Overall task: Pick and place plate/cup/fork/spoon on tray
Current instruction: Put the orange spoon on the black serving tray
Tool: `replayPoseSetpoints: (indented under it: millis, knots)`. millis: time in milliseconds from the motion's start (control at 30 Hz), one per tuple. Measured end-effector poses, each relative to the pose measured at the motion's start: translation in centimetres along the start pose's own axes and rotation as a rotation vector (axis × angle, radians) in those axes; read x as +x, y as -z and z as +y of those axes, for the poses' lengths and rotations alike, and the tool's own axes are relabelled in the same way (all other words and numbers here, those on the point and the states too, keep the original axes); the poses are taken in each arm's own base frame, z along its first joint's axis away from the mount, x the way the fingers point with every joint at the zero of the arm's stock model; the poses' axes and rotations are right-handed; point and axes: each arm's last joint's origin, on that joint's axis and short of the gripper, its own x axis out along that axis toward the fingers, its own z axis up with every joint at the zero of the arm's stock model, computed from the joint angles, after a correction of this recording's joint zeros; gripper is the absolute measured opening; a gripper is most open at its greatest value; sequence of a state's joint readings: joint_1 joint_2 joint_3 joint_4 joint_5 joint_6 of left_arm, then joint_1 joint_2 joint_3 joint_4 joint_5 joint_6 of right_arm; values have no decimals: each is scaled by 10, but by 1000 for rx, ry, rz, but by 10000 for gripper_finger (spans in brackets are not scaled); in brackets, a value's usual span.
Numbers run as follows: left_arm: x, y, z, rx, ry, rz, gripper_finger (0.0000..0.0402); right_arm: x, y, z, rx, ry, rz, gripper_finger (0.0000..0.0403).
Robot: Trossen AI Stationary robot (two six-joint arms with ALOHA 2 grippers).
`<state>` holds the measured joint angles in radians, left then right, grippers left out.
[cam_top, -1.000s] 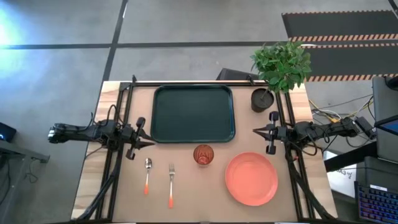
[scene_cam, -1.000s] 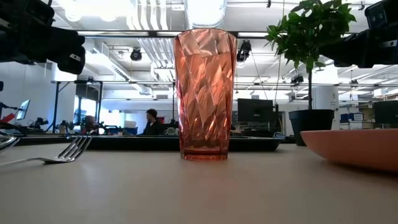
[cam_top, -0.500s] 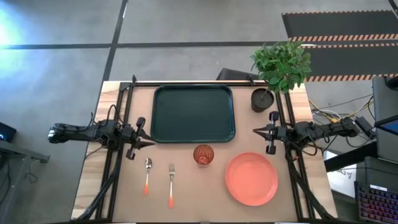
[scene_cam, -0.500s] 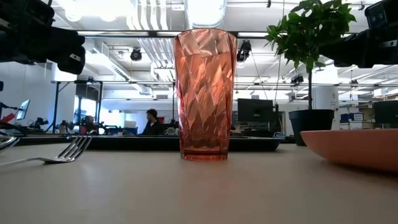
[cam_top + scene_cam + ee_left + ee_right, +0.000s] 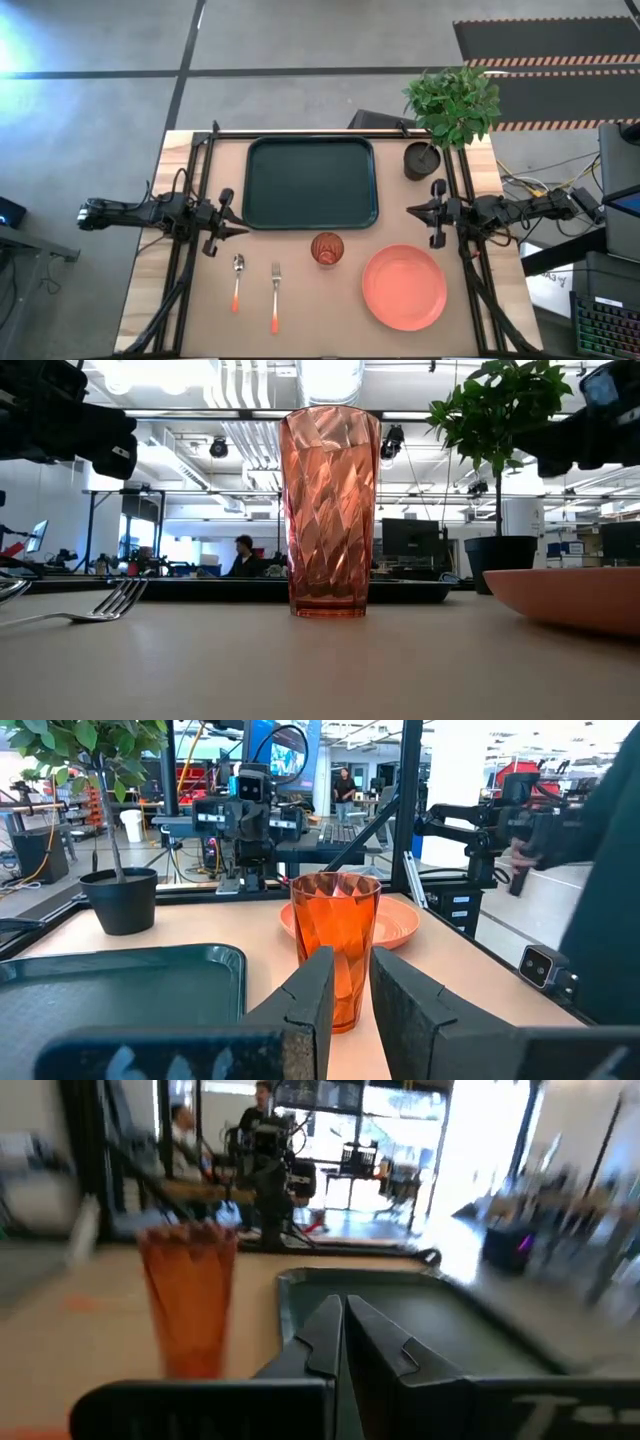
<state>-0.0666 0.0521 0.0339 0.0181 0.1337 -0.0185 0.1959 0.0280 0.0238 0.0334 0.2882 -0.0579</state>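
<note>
The dark green tray (image 5: 310, 183) lies at the table's far middle. The red ribbed cup (image 5: 327, 248) stands upright just in front of the tray's near rim. The coral-orange plate (image 5: 404, 287) lies flat at the near right. The spoon (image 5: 237, 278) and the fork (image 5: 275, 295) lie side by side at the near left, heads toward the tray. My left gripper (image 5: 244, 230) hovers left of the tray's near corner, pointing right at the cup (image 5: 335, 935), its fingers a narrow gap apart and empty. My right gripper (image 5: 409, 210) hovers right of the tray, pointing left, shut and empty.
A dark plant pot (image 5: 421, 160) with a leafy plant stands at the far right, beside the tray's far right corner and behind my right arm. Black frame rails run along the table's left, right and far sides. Bare tabletop shows between the cup and the cutlery.
My right arm has started to move: its gripper has turned a little in place, and its wrist view is now blurred. The left arm and all the tableware have kept still.
</note>
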Motion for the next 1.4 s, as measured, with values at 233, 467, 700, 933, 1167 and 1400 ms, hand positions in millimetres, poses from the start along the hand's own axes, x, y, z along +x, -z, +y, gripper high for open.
replayPoseSetpoints:
  millis: [233,467,700,933,1167,1400]
  knots:
    - [0,0,0,0,1,1,52,0,-1,-1,405,27,-12,9]
    - [0,0,0,0,0,0,52,0,-1,-2,513,51,-20,9]
    - [0,0,0,0,0,0,52,-1,-6,-5,580,143,-101,9]
    - [0,0,0,0,0,-1,52,-3,-21,-7,636,113,-250,9]
    - [-1,-10,0,-81,-9,-102,52,-6,-31,-8,673,86,-352,9]
    - [-10,-44,-2,-261,69,-464,52,-6,-33,-8,681,80,-379,9]
